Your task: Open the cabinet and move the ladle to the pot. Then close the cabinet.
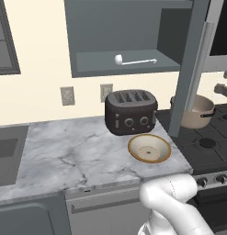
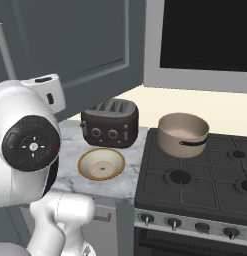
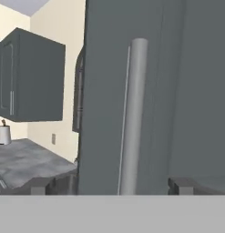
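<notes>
Cabinet (image 1: 190, 64) door is open, step one done. Gripper (image 3: 111, 184) jaws spread wide, empty, handle bar (image 3: 132, 113) right between and ahead of them. Ladle (image 1: 133, 60) on the shelf (untouched), well beyond the jaws; pot (image 2: 183, 134) empty. Move and close remain.

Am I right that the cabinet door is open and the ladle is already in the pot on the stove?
Not quite. The cabinet door is open, but the ladle lies on the cabinet shelf, as the left base view shows. The pot on the stove looks empty.
</notes>
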